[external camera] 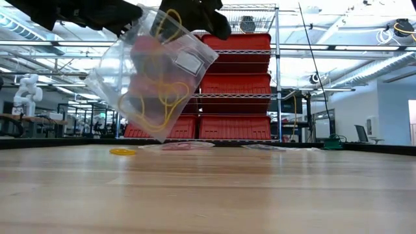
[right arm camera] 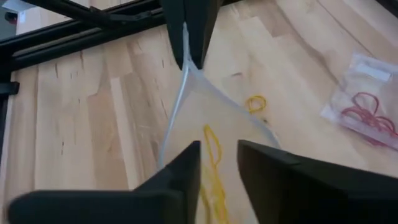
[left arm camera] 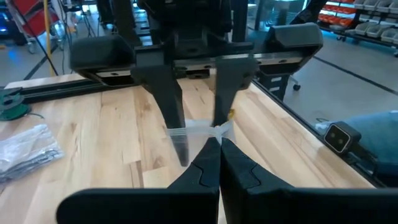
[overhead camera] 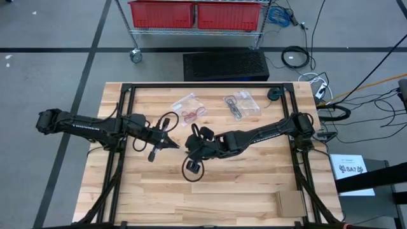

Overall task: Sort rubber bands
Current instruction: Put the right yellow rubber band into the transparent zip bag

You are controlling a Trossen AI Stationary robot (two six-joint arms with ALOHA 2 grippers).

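Observation:
A clear plastic bag (external camera: pixel 156 78) with yellow rubber bands (external camera: pixel 159 107) inside hangs above the table's middle. My left gripper (left arm camera: pixel 219 149) is shut on its top edge. My right gripper (right arm camera: pixel 217 152) stands open at the bag's mouth, coming slanting down from the table's right. A yellow band (right arm camera: pixel 210 146) shows between its fingers, inside the bag. One loose yellow band (right arm camera: pixel 255 102) lies on the wood behind the bag. In the high view the two grippers, left (overhead camera: pixel 173 144) and right (overhead camera: pixel 193 145), meet at the table's centre. My left gripper pinches the bag's top edge (left arm camera: pixel 214 132) between its two fingertips, coming nearly level from the table's left. The bag hangs tilted below the fingers, clear of the table, its mouth spread toward my right gripper. Whether my right gripper's fingers (left arm camera: pixel 174 118) touch the bag's mouth, I cannot tell.
A bag with red bands (overhead camera: pixel 189 109) and a bag with black bands (overhead camera: pixel 238 105) lie flat at the table's far middle. A green-black disc (overhead camera: pixel 273 94) sits at the far right, a cardboard piece (overhead camera: pixel 290 203) at the near right. Black frame rails (overhead camera: pixel 203 86) border the wood.

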